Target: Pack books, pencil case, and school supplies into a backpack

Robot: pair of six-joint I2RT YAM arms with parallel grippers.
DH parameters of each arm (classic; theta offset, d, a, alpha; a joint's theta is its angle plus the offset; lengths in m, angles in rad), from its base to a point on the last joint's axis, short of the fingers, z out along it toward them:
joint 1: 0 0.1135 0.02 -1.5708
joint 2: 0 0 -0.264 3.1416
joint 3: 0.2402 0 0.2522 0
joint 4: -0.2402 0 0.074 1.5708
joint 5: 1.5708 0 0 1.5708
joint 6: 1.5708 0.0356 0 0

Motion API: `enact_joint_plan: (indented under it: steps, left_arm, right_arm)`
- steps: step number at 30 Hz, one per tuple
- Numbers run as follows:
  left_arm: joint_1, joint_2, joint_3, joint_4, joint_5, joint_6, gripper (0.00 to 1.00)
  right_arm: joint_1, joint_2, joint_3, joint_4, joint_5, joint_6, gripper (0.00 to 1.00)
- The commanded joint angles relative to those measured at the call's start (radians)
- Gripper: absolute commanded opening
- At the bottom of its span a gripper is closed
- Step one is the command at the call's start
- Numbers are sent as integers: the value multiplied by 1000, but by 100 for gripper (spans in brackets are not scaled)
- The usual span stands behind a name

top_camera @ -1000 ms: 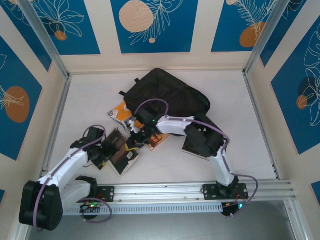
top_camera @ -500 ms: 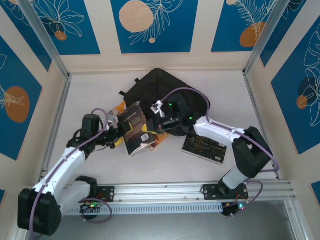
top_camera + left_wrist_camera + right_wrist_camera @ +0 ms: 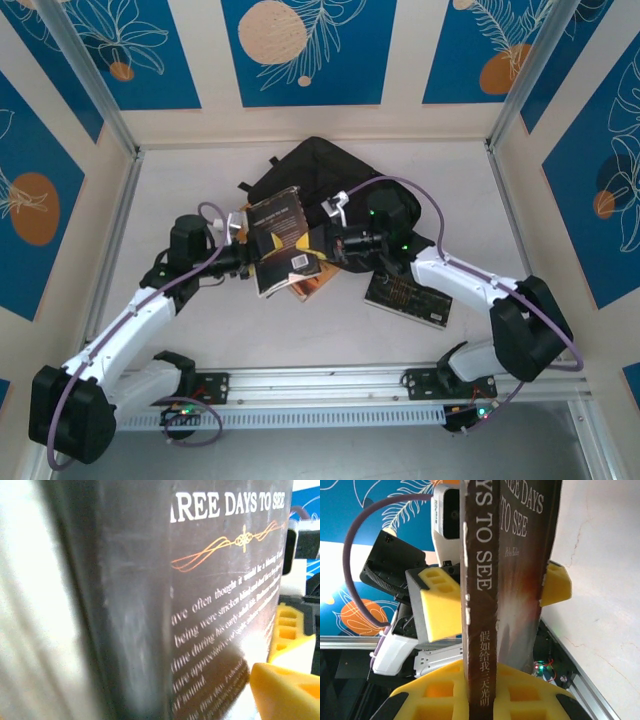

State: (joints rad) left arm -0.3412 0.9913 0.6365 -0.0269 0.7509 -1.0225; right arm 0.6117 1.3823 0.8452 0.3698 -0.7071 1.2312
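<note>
From above, we see that the brown-black book point(image 3: 283, 232), which lay low on the table point(image 3: 200, 200) by the left arm a second ago, now stands lifted between both arms and has moved up against the near edge of the backpack point(image 3: 345, 185); we judge it ready to be slid in. The right gripper point(image 3: 322, 240) pinches its right edge and the left gripper point(image 3: 250, 258) meets its left. An orange book point(image 3: 308, 287) lies just beneath, and the black and gold book point(image 3: 410, 293) waits to the right on the white surface, which is boxed in by blue-patterned wall panels point(image 3: 310, 50). On the left wrist, the cover looms close beside one yellow finger point(image 3: 285, 690). On the right wrist, our pads point(image 3: 445, 695) clench the spine, while the left arm's pads point(image 3: 437, 605) flank the book; we cannot tell whether they are pressing it.
</note>
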Motion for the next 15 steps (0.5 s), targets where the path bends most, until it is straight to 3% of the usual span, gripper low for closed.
enact_joint_plan:
  steps: [1, 6, 9, 15]
  left_arm:
    - [-8, -6, -1, 82, 13, -23, 67]
    - [-16, -18, -3, 113, 15, -30, 42]
    - [-21, -23, -4, 125, 10, -34, 34]
    - [-50, -25, -23, 149, -3, -34, 20]
  right_arm:
    - [-11, -57, -5, -48, -22, -64, 0]
    - [-21, -76, -21, -85, -17, -94, 0]
    - [-36, -82, -11, -162, -2, -145, 0]
    - [-49, -61, 0, -156, -31, -156, 0]
